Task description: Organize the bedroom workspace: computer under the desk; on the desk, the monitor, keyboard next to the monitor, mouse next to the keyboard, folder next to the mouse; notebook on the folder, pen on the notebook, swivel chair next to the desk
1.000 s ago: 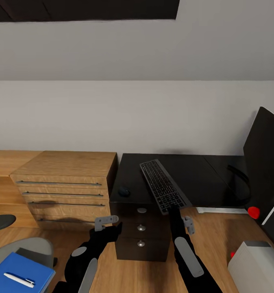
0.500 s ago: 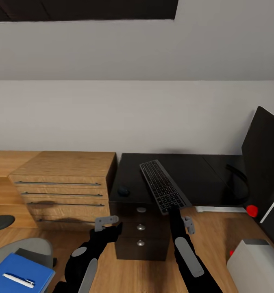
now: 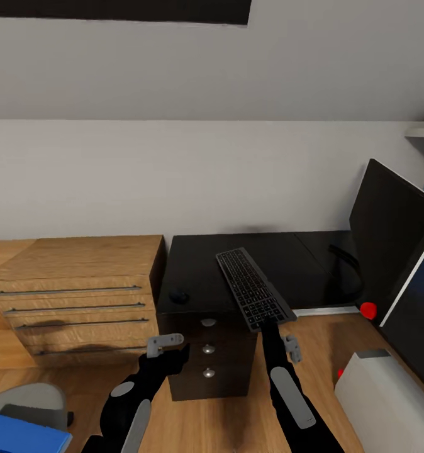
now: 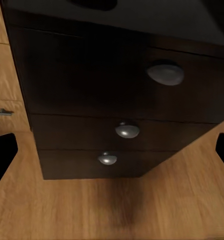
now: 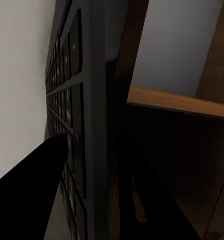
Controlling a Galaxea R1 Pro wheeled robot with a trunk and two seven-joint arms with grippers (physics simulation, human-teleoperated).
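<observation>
Head view. Right gripper (image 3: 267,323) clamped on the near end of the keyboard (image 3: 253,287), with the keyboard carried above the desk (image 3: 300,264) and slanting away toward the wall. Left gripper (image 3: 166,343) spread wide and grasping nothing, hanging low in front of the drawers (image 3: 207,352). Mouse (image 3: 178,296) lying on the desk near its left front corner, apart from the keyboard. Monitor (image 3: 388,245) standing at the right end of the desk, well apart from the keyboard. Computer (image 3: 388,402) on the floor at the right, near the right arm. Blue folder (image 3: 20,434) low at the left, on the swivel chair (image 3: 33,399).

Left wrist view. Drawer front with three round knobs (image 4: 126,130) straight ahead, wooden floor below. Two dark fingertips (image 4: 2,152) at the picture's opposite edges, far from each other, nothing between them.

Right wrist view. Keyboard (image 5: 77,125) seen edge-on, very close, one dark finger (image 5: 34,190) lying against the key side.

Risks, as a judgement only. Held by one end, so likely to sag or slip out if swung quickly. Possible to knock the monitor when moving the far end toward it. Possible to sweep the mouse off the corner if lowered too far left. Possible to bump the computer with the right elbow.
</observation>
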